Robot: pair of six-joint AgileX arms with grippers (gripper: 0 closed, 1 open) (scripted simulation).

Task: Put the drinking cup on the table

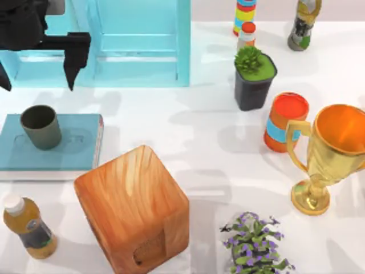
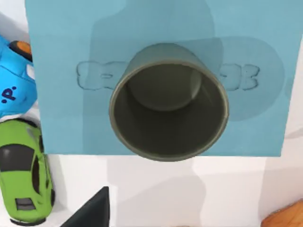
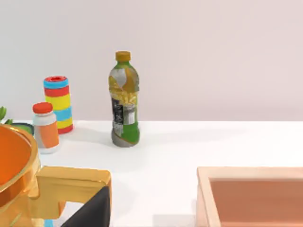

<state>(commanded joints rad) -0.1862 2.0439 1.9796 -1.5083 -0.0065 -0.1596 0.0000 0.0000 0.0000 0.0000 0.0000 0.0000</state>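
Hovering spread-fingered above and behind the drinking cup [image 1: 40, 126], my left gripper [image 1: 39, 77] grips nothing; cup upright on the book [image 1: 74, 149], transfer to the table [image 1: 205, 148] pending.

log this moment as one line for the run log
stage: pre-grasp | drinking cup: upright on teal book, not yet on table | left gripper: open, above and behind cup, apart from it

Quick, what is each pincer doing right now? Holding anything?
Left pincer: open, holding nothing, hanging at the table's back left beyond the drinking cup, which stands on the teal book.
Right pincer: holding nothing.
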